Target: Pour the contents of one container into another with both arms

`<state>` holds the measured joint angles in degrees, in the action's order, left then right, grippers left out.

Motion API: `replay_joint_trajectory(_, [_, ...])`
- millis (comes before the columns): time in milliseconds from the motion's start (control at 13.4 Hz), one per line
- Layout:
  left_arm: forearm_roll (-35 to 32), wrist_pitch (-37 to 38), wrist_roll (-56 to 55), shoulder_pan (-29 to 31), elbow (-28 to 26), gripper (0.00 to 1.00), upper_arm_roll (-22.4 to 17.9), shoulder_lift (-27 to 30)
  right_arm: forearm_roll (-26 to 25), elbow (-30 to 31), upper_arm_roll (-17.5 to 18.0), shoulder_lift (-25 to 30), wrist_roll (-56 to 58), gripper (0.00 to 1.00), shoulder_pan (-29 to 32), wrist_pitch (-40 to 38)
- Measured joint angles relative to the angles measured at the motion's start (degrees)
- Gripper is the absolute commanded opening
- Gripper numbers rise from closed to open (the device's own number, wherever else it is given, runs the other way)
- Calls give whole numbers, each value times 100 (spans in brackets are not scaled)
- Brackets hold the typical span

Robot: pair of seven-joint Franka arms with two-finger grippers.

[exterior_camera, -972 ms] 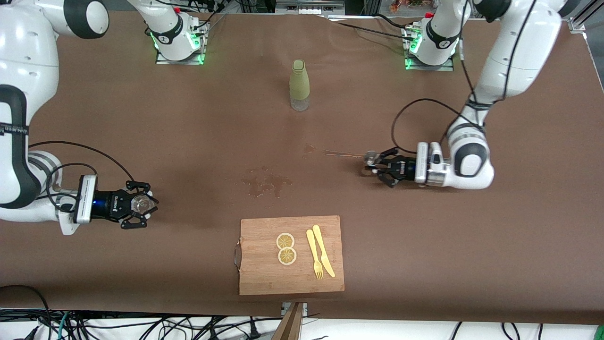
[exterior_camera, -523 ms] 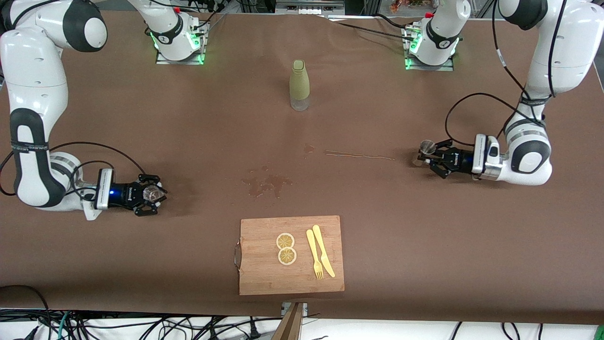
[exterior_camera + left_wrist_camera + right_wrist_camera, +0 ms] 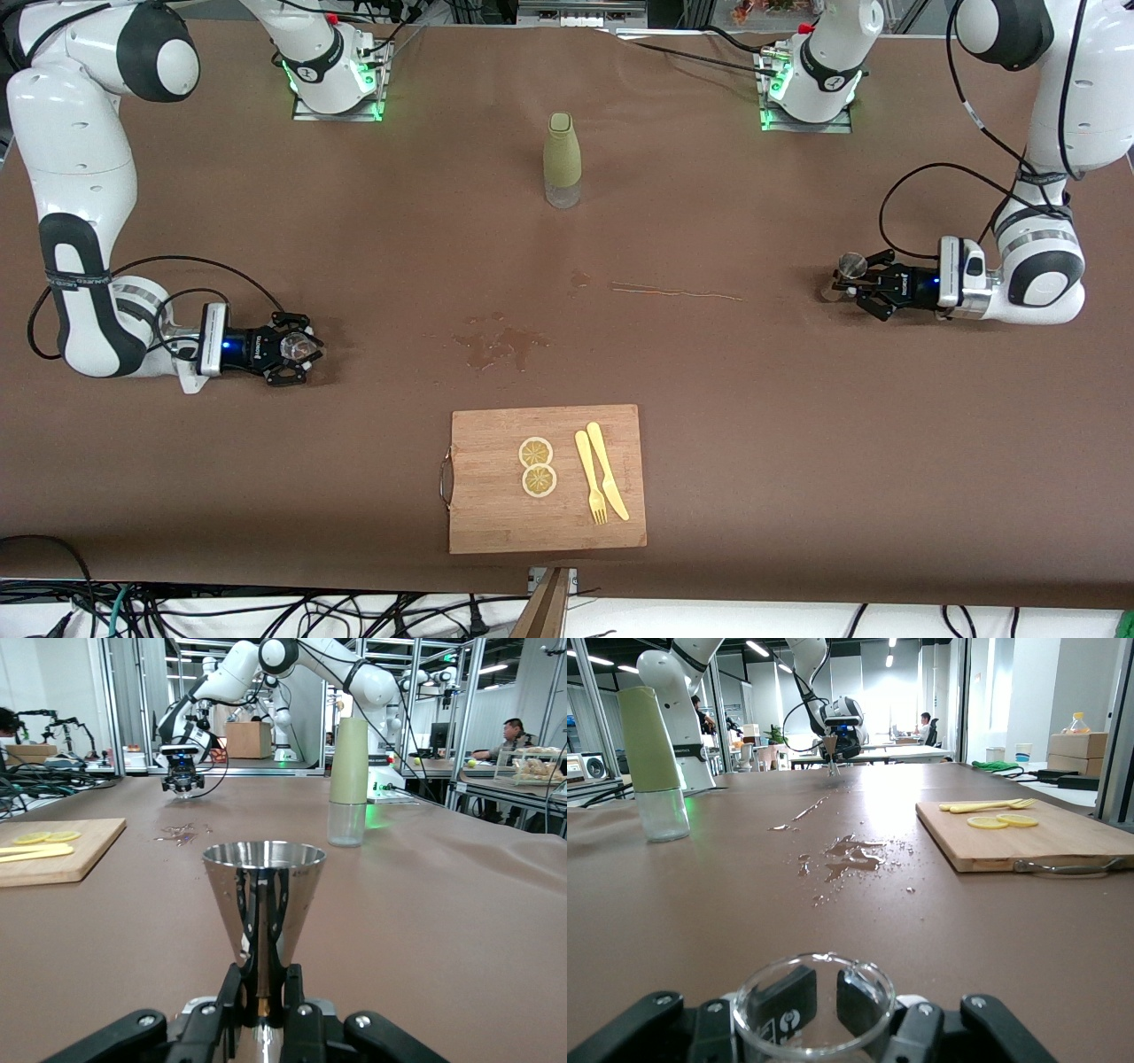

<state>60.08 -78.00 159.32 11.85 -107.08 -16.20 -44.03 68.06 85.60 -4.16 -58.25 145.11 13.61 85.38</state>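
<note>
Left gripper (image 3: 852, 285) sits low at the left arm's end of the worktop (image 3: 797, 425), jaws clamped on a polished conical steel measuring cup (image 3: 264, 895). Right gripper (image 3: 297, 347), low at the right arm's end, has jaws closed on a clear round glass (image 3: 814, 1005). The wrist views alone show the cup's flared mirror finish and the glass's thin rim. A wet spill (image 3: 500, 344) lies midway. Since the earlier frame the left arm has drawn back toward its own end, and the right has moved slightly inward. Green bottle (image 3: 562, 159) and wooden board (image 3: 547, 523) are unmoved.
</note>
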Motion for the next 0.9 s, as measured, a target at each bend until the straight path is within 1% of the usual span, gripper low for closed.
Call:
replay_joint_trajectory(149, [-1, 20, 84, 28, 1, 0, -86, -75, 0, 1, -20, -85, 104, 22, 2, 3])
replay_joint_trajectory(299, [-1, 61, 175, 26, 41, 0, -100, -192, 0, 0, -35, -111, 145, 26, 7, -1])
replay_joint_trajectory(374, [-1, 118, 196, 25, 93, 0, -98, -270, 0, 0, -35, -111, 146, 30, 9, -1])
replay_joint_trajectory(448, [-1, 158, 210, 25, 158, 0, -97, -347, 0, 0, -36, -111, 146, 37, 10, -1])
replay_joint_trajectory(523, [-1, 180, 221, 25, 216, 0, -97, -422, 0, 0, -36, -111, 146, 49, 10, -1])
replay_joint_trajectory(598, [-1, 186, 226, 25, 254, 0, -99, -486, 0, 0, -36, -111, 145, 56, 10, -1])
replay_joint_trajectory(747, [-1, 186, 263, 27, 315, 0, -114, -595, 0, 0, -41, -111, 145, 63, 12, 0])
replay_joint_trajectory(897, [-1, 242, 283, 34, 401, 0, -127, -675, 0, 0, -71, -111, 145, 63, 17, 1])
